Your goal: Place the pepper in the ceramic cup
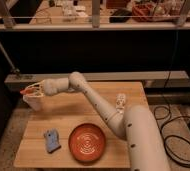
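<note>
end effector (30, 91): out over the counter's (113, 102) far left corner, right above the cup, opening around the pepper
pepper (25, 92): loose between the opening fingers, poking left, just over the cup rim
cup (34, 103): upright, sitting at that far left corner
bowl (87, 142): near edge, roughly mid-counter
blue thing (51, 140): near left, left of the bowl

Body colour: off-white, smooth matte shells all over.
Base column: broad rounded cylinder, the widest part, with small dark dots down its side.
Arm links: tubular and tapering, joined by rounded bulging joints; dark dots mark the long link down to the base.
Wrist: bulbous pale housing just behind the gripper.
Gripper (30, 90): pale, open-framed finger structure, slimmer than the wrist, at the arm's far end.
</note>
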`<action>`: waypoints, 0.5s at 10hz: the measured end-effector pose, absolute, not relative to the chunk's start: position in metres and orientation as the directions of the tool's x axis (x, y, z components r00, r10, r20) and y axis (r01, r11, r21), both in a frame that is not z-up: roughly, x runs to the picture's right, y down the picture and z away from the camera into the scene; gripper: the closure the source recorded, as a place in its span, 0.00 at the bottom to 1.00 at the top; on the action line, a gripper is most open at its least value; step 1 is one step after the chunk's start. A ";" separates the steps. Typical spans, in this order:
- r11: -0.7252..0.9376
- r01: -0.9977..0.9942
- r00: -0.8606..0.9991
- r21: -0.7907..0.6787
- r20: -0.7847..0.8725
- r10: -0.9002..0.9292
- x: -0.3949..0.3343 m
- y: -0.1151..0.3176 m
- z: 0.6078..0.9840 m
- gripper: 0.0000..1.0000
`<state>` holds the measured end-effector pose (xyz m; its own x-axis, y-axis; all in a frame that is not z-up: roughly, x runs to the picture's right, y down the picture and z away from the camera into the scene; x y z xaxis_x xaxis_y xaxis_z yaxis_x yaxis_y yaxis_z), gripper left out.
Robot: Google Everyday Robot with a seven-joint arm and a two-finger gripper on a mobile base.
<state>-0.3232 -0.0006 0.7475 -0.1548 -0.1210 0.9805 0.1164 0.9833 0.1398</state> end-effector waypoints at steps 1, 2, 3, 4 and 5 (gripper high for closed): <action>0.983 0.117 -0.155 0.140 0.980 -0.122 -0.323 0.000 0.748 0.52; 0.983 0.114 -0.157 0.141 0.980 -0.122 -0.323 0.000 0.748 0.52; 0.984 0.108 -0.169 0.140 0.978 -0.121 -0.323 -0.002 0.746 0.56; 0.987 0.090 -0.193 0.135 0.974 -0.116 -0.324 -0.007 0.741 0.67; 0.987 0.089 -0.216 0.135 0.970 -0.113 -0.327 -0.008 0.733 0.77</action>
<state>-0.3272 -0.0080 0.7329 -0.2163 -0.1134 0.9697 0.0894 0.9868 0.1354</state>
